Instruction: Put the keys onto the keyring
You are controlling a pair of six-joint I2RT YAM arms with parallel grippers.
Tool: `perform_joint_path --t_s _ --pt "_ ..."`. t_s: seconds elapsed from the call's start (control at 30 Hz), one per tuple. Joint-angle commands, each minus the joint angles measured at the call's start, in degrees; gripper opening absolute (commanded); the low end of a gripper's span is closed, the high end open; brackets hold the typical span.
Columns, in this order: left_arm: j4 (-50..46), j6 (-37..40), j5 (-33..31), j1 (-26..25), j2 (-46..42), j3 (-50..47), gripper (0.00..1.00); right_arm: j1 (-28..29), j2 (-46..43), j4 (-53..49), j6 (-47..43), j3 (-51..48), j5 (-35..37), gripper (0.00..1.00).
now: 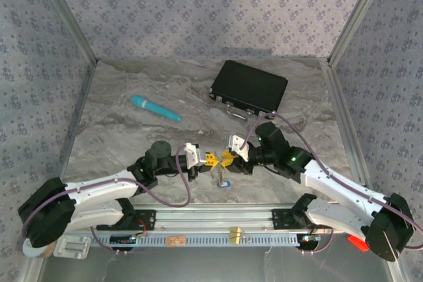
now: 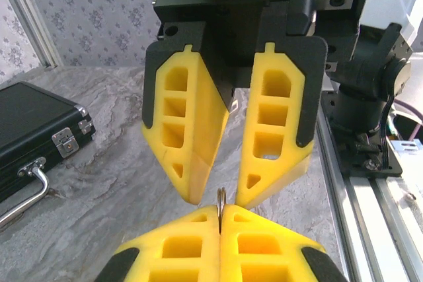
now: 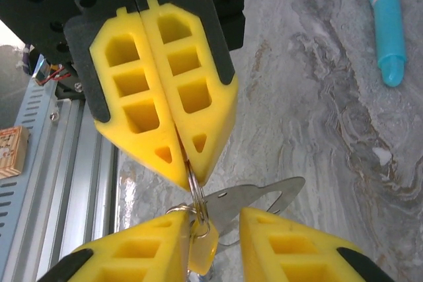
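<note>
My left gripper point(image 2: 220, 214) is shut on the keyring point(image 2: 221, 203), a thin silvery split ring that sticks up edge-on from its yellow fingertips. In the right wrist view the keyring point(image 3: 196, 188) runs down from the left gripper point(image 3: 188, 175), and a flat silvery elongated loop point(image 3: 264, 196) hangs off it. The yellow key head point(image 3: 203, 250) dangles on the ring between the spread fingers of my right gripper point(image 3: 215, 214), which is open around it. From above, the left gripper point(image 1: 210, 159) and the right gripper point(image 1: 228, 158) meet tip to tip, with the blue key point(image 1: 225, 182) just beneath.
A teal pen point(image 1: 155, 107) lies at the back left of the marble table. A black case point(image 1: 249, 87) with a metal handle point(image 1: 238, 111) sits at the back right. The aluminium rail point(image 1: 211, 219) runs along the near edge, and patterned walls close in the sides.
</note>
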Motion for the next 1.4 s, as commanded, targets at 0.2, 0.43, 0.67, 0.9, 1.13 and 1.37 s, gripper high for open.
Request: perform_joint_path --t_s 0.2,0.43,0.67,0.9,1.13,1.37 --pt "7.46 -2.15 1.66 -0.20 0.71 -0.05 0.00 -0.50 0.41 2.80 1.39 -0.09 -2.60 0.10" --pt "0.43 -0.21 -2.26 -0.18 -1.09 1.31 0.20 -0.62 0.64 -6.42 -3.30 5.05 -1.71 0.00" --pt "-13.67 4.14 -1.42 -0.23 -1.27 6.39 0.20 2.54 4.87 -20.95 -11.37 12.78 5.14 0.00" --pt "-10.75 3.79 -0.28 -0.20 -0.36 6.13 0.17 4.84 7.50 -23.66 -14.09 16.17 7.48 0.00" --pt "-9.76 3.23 0.81 -0.18 0.40 6.22 0.04 5.54 7.55 -20.42 -12.98 15.88 5.49 0.02" --pt "-5.53 2.12 0.40 -0.18 -0.73 3.95 0.00 1.95 0.61 -11.04 -6.47 7.61 2.16 0.27"
